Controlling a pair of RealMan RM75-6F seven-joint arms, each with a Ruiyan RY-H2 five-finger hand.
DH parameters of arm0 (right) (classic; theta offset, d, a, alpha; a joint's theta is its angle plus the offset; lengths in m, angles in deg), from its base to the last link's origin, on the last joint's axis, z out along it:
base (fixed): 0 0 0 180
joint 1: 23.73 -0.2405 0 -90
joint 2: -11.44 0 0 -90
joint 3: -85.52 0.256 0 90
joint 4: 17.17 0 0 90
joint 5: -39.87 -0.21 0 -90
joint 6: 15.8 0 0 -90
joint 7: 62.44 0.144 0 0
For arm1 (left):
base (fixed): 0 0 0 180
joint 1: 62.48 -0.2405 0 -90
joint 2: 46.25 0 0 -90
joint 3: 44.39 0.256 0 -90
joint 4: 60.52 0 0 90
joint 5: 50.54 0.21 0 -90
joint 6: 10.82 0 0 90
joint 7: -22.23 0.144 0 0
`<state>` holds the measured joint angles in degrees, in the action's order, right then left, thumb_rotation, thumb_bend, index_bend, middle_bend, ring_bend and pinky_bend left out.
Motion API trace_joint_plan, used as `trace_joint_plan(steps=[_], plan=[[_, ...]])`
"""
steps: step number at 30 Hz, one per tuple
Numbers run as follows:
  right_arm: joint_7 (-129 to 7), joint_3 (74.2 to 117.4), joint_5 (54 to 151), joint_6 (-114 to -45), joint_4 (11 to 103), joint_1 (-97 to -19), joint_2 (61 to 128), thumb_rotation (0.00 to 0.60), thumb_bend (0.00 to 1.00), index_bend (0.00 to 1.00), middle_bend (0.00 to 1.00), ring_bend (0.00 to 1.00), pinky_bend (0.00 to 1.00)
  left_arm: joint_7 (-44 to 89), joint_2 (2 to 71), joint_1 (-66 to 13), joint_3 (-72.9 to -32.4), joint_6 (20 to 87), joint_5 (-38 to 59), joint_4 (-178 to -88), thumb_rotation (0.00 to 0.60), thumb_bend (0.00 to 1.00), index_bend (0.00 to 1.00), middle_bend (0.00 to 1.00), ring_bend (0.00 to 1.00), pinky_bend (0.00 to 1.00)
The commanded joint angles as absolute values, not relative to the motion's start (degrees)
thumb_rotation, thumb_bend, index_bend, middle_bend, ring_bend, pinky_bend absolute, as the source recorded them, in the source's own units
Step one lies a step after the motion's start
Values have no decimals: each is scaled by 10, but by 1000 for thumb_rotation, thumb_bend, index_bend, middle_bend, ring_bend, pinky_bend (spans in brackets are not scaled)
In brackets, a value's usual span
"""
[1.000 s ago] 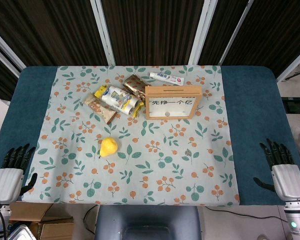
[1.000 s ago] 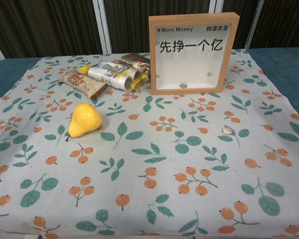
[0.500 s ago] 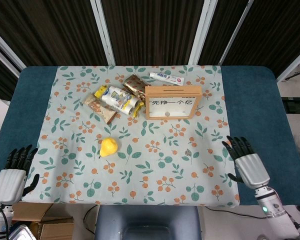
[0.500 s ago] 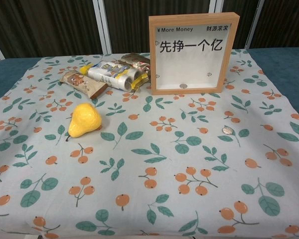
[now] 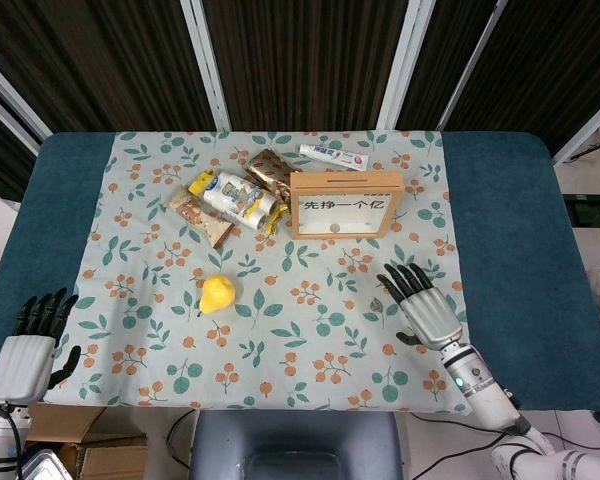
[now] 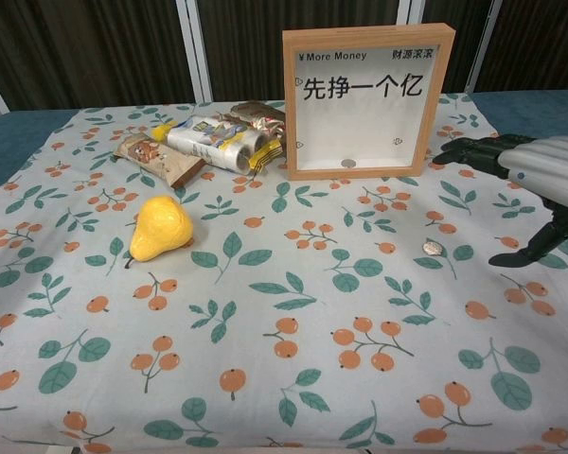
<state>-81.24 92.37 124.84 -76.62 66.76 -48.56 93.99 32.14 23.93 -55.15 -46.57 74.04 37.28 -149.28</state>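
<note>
The right hand (image 5: 423, 303) hovers over the cloth (image 5: 280, 370) toward the tabletop's right side, fingers spread flat and holding nothing. Just beside its fingertips lies one small coin (image 6: 433, 248), nearer the front edge than the frame. The left hand (image 5: 28, 345) sits past the front-left corner of the tabletop (image 5: 65, 190), fingers apart and empty. Behind the coin stands one wooden frame (image 6: 363, 102) reading "¥ More Money", "财源滚滚" and "先挣一个亿". One yellow pear (image 6: 161, 228) lies left of centre. Toward the back edge lie three snack packets (image 5: 235, 196), overlapping, and one tube (image 5: 332, 156), their print too small to read.
</note>
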Motion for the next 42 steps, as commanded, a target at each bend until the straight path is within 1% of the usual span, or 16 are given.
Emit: trace_joint_plan(steps=[1, 5, 8, 11, 17, 19, 22, 32, 38, 41, 42], plan=[[-821, 920, 1243, -761, 647, -493, 957, 600, 480, 129, 0, 0, 0, 317, 241, -551, -465, 740, 372, -1488, 600, 407, 0, 0, 0, 0], [-817, 914, 1246, -765, 616, -499, 981, 600, 620, 124, 0, 0, 0, 309, 242, -551, -465, 740, 373, -1481, 600, 408, 0, 0, 0, 0], [-808, 906, 1246, -763, 597, -501, 995, 600, 658, 120, 0, 0, 0, 304, 242, -551, -464, 740, 374, -1478, 600, 408, 0, 0, 0, 0], [-802, 901, 1248, -762, 579, -504, 1008, 600, 659, 147, 0, 0, 0, 301, 242, -551, -464, 740, 373, -1475, 600, 408, 0, 0, 0, 0], [-777, 899, 1253, -778, 549, -506, 1033, 600, 659, 267, 0, 0, 0, 297, 243, -551, -463, 738, 371, -1470, 600, 409, 0, 0, 0, 0], [-773, 899, 1254, -784, 538, -506, 1041, 600, 659, 325, 0, 0, 0, 296, 243, -551, -463, 737, 370, -1469, 600, 409, 0, 0, 0, 0], [-768, 898, 1253, -786, 523, -508, 1053, 600, 659, 373, 0, 0, 0, 295, 244, -551, -463, 736, 369, -1466, 600, 408, 0, 0, 0, 0], [-759, 893, 1240, -779, 490, -510, 1078, 600, 659, 375, 0, 0, 0, 288, 247, -551, -463, 735, 366, -1457, 600, 408, 0, 0, 0, 0], [-749, 892, 1238, -786, 470, -507, 1089, 600, 659, 376, 0, 0, 0, 284, 249, -550, -463, 731, 364, -1451, 600, 409, 0, 0, 0, 0], [-748, 891, 1237, -789, 463, -507, 1094, 600, 633, 386, 0, 0, 0, 282, 250, -550, -463, 730, 363, -1449, 600, 409, 0, 0, 0, 0], [-748, 891, 1238, -790, 461, -507, 1096, 600, 611, 393, 0, 0, 0, 282, 250, -549, -463, 730, 363, -1449, 600, 409, 0, 0, 0, 0]])
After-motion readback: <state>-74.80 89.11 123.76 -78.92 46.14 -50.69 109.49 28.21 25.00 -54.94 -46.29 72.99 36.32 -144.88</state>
